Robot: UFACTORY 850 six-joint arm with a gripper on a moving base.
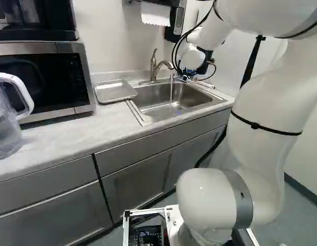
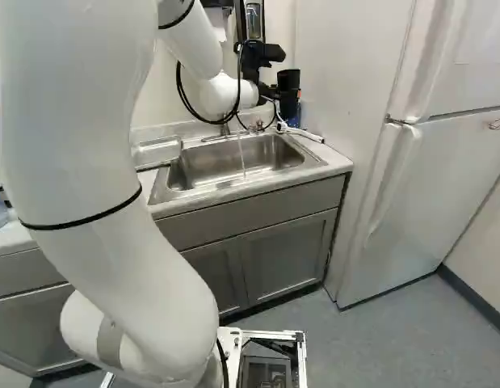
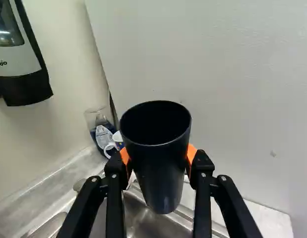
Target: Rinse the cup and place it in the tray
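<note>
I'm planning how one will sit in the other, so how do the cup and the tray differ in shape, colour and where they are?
The cup is tall and round; the tray is shallow and rectangular. The cup is black, the tray silvery. The cup is upright in the gripper, while the tray rests on the counter. Both are open on top.

Shows black on cup and tool, orange on pads, white on arm, mottled pale grey on tabletop.
</note>
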